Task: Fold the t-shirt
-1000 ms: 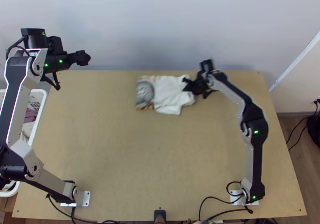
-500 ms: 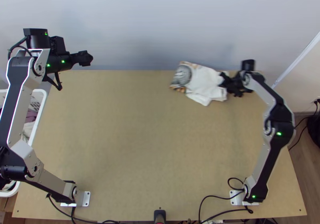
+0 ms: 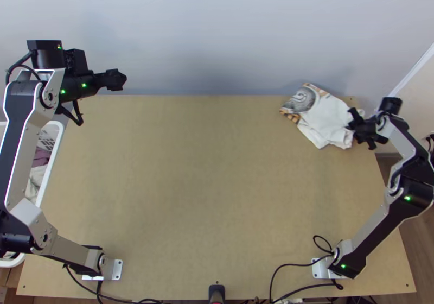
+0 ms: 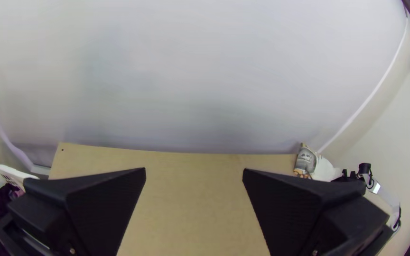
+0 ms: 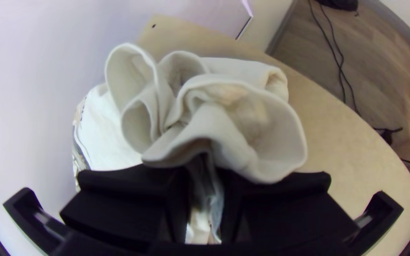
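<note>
Gripping the right end of the white t-shirt (image 3: 325, 116), the right gripper (image 3: 358, 129) is seen in the top view at the far right part of the table (image 3: 206, 195), by its right edge. The t-shirt lies there in a compact, partly folded shape. Its grey round print (image 3: 304, 99) is at the left end, with some orange along the border, and the cloth is bunched at the gripper. The left gripper (image 3: 118, 80) is well apart from the t-shirt, at the far left. A white basket (image 3: 52, 160) with some clothes (image 3: 37, 175) stands beside the left edge of the table. At the near side, black cables (image 3: 293, 264) run by the base of the right arm.

In the left wrist view, the left gripper (image 4: 194, 173) has its two fingers wide apart, and there is nothing between them except the view of the table.

In the right wrist view, the two fingers are pressed on a narrow portion of the t-shirt. Above this grip the cloth makes loose loops and rolls. Beyond the right edge of the table, the wooden floor (image 5: 304, 57) is visible, with thin dark cords (image 5: 341, 68) on it.
</note>
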Motion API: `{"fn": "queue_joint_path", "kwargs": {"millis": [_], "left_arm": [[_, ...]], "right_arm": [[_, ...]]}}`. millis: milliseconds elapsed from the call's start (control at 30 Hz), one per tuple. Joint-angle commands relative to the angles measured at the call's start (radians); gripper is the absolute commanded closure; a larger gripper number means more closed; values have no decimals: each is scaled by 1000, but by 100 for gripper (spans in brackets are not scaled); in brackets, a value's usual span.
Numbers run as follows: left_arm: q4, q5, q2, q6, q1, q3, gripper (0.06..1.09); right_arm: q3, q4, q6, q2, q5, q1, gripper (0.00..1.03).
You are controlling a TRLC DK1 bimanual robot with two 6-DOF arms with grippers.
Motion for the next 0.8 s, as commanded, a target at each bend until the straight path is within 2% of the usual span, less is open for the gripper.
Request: {"fn": "queue_joint_path", "kwargs": {"millis": [0, 100, 133, 167, 233, 267, 467, 600, 700, 767], "left_arm": [[6, -6, -41, -16, -9, -29, 9], [6, -4, -55, -17, -12, -43, 9], [6, -6, -59, -17, -12, -50, 9], [6, -6, -67, -17, -12, -55, 9], [6, -6, -75, -17, -13, -62, 9], [6, -4, -79, -17, -13, -66, 9], [12, -6, -98, -17, -12, -66, 9], [15, -6, -105, -19, -10, -66, 9], [20, -6, -108, -31, -7, -58, 9], [27, -14, -114, -42, -4, -43, 9]], "right_arm": [[-49, 30, 36, -69, 32, -43, 99], [-81, 50, 36, -92, 39, -63, 99], [-84, 50, 36, -96, 39, -68, 94], [-89, 50, 33, -104, 39, -69, 75], [-100, 50, 18, -133, 39, -68, 9], [-104, 56, 2, -151, 42, -66, 3], [-129, 90, -98, -334, 119, -51, 3], [-133, 99, -199, -443, 220, -13, 3], [-160, 162, -289, -501, 273, 39, 3], [-196, 257, -361, -544, 314, 84, 3]]}}
